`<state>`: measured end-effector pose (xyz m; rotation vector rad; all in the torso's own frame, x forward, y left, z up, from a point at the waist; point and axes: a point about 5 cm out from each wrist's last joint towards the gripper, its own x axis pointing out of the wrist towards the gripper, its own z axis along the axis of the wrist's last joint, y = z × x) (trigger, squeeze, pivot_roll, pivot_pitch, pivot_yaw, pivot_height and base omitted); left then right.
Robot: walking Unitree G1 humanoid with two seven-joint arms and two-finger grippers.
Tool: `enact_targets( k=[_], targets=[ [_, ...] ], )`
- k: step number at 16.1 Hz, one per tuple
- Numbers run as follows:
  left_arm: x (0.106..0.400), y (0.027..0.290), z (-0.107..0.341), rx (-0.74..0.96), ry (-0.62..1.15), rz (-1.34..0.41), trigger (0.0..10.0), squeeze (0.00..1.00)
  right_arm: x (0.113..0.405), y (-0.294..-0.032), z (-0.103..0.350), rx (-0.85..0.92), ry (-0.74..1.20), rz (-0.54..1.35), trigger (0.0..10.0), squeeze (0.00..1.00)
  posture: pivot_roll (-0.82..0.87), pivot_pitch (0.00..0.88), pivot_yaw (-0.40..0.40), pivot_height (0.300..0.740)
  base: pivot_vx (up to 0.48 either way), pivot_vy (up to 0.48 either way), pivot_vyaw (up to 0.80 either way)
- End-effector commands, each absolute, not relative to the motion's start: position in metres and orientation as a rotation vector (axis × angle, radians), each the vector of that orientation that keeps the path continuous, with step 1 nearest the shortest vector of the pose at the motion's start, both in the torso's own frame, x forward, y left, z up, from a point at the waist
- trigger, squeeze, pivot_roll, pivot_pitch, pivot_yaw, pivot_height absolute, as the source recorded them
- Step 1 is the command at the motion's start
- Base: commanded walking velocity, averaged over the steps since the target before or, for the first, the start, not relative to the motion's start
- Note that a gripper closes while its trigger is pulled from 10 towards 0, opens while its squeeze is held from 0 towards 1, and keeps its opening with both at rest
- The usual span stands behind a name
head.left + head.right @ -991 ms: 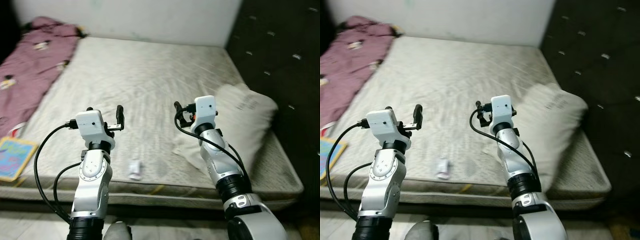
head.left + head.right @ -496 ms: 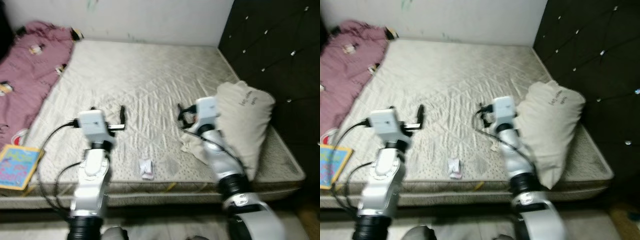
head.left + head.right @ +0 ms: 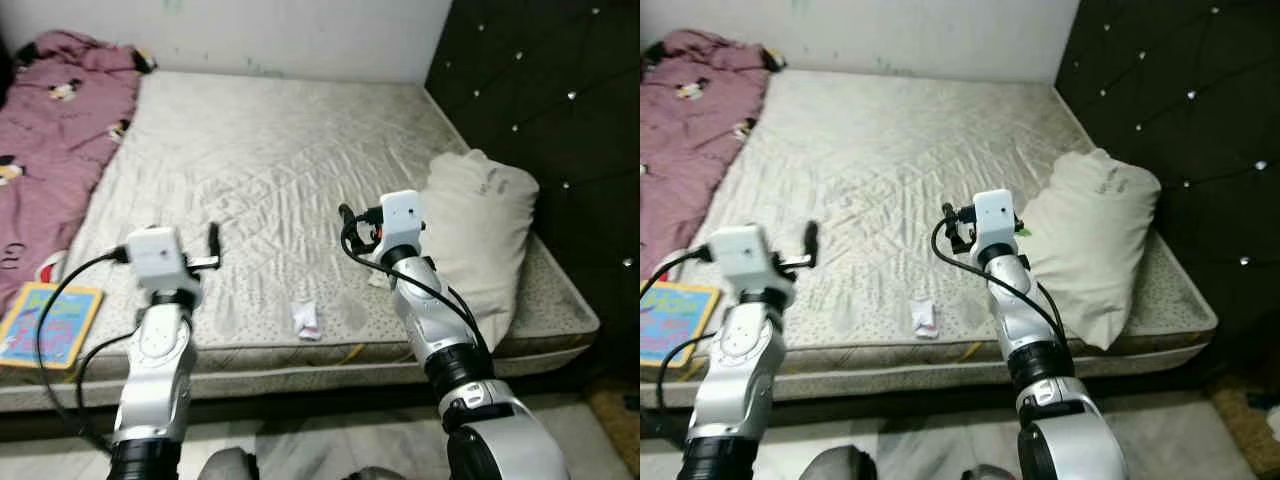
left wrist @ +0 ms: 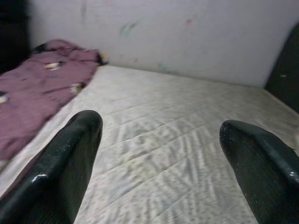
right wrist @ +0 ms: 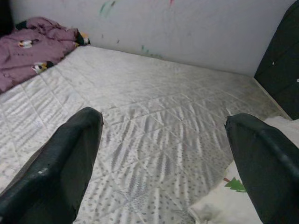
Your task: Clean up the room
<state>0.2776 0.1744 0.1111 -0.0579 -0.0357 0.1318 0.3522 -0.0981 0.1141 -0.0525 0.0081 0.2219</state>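
1. I am standing at the near edge of the bed (image 3: 300, 150), holding both arms raised over the mattress. My left claw (image 4: 159, 163) is spread wide with nothing between its fingers, and my right claw (image 5: 163, 163) is spread just as wide and empty too.

2. The likeliest thing to tidy first is lying between my arms: a small crumpled white scrap (image 3: 306, 318) on the mattress, close to the near edge. If I am reaching carelessly, I could be nudging it off the edge onto the floor.

3. A pale cloth (image 3: 378, 278) is lying just beside my right forearm, against the pillow (image 3: 478, 235) on the right. Swinging that arm inward could be dragging the cloth or shoving the pillow toward the edge.

4. A colourful book (image 3: 48, 325) is resting at the near left corner, by the purple blanket (image 3: 50, 150). It looks close to the edge, so a turn of my left arm could be knocking it down.

5. The quilted surface is soft, so pressing down could be burying thin scraps under my fingers.
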Motion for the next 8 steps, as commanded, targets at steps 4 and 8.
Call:
enact_targets(
  k=[4, 8],
  targets=[
    [0.259, 0.186, 0.110, 0.014, -0.028, 0.206, 10.0, 0.00, 0.348, -0.131, 0.119, -0.045, -0.015, 0.135, 10.0, 0.00, 0.07, 0.039, -0.063, 0.740, 0.000, 0.000, 0.00],
    [0.257, 0.182, 0.107, 0.006, -0.025, 0.168, 10.0, 0.00, 0.346, -0.133, 0.116, -0.123, -0.010, 0.138, 10.0, 0.00, 0.07, 0.048, -0.062, 0.740, 0.000, 0.000, 0.60]
  ],
)
